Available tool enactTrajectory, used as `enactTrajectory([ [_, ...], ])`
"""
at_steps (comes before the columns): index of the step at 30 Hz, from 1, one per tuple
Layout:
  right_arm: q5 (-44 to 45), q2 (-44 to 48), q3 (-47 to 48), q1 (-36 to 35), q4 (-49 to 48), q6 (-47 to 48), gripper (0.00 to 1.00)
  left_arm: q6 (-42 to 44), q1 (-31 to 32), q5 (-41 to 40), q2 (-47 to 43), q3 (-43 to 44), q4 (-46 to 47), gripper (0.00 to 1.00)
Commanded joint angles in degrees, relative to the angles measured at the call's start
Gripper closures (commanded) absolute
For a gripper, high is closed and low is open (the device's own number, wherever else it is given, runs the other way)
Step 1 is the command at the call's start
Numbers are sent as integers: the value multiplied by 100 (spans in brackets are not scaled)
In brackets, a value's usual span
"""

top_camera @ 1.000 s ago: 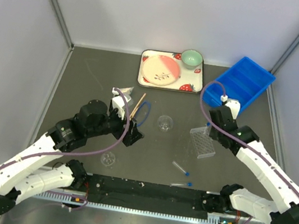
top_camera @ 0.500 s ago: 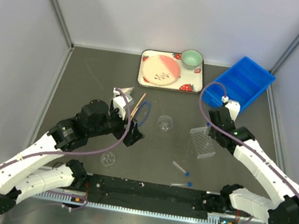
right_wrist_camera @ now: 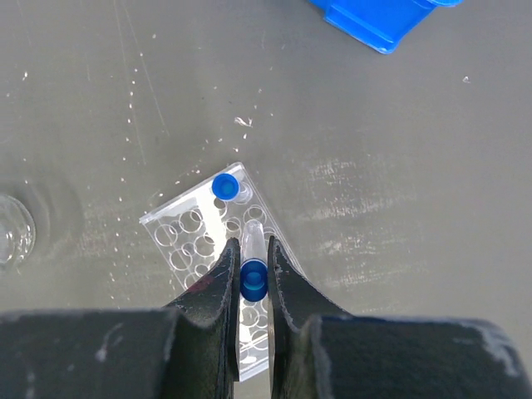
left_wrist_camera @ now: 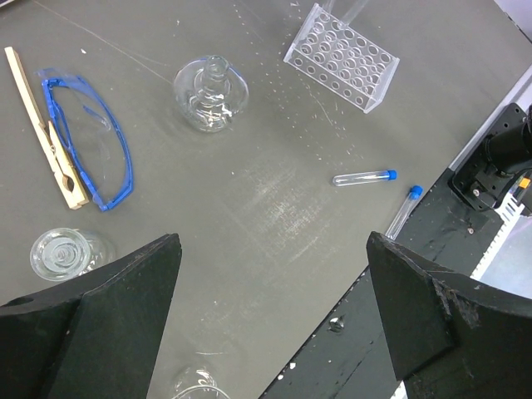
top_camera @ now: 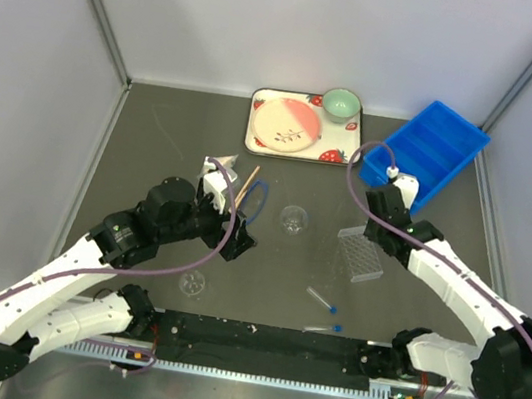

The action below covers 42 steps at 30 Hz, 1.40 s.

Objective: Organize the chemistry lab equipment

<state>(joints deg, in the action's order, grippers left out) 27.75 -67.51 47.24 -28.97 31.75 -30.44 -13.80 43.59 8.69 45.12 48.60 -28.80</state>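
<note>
Hanging spread wide, your left tool [left_wrist_camera: 270,274] grips nothing. Directly below your right tool [right_wrist_camera: 251,243] sits the clear, many-holed tube rack [right_wrist_camera: 187,235], with one capped tube [right_wrist_camera: 223,186] in its corner. That tool pinches a thin clear tube [right_wrist_camera: 252,233], long axis along the fingers, blue cap [right_wrist_camera: 253,280] wristward, clear end toward the rack.

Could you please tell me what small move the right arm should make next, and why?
Probably lower straight down. The right tool is shut on a blue-capped tube that points down at the clear rack, whose holes are mostly open, with one seated tube beside it.
</note>
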Motion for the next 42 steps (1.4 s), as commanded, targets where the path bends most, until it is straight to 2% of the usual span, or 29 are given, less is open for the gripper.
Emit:
enactTrajectory([
  [1,-85,-96,22,58,-362,38,100,62,-17,-43,-91,-61,146,1],
  [42,152,9,-180,58,-301,178,100,18,-9,45,-30,-70,199,1],
])
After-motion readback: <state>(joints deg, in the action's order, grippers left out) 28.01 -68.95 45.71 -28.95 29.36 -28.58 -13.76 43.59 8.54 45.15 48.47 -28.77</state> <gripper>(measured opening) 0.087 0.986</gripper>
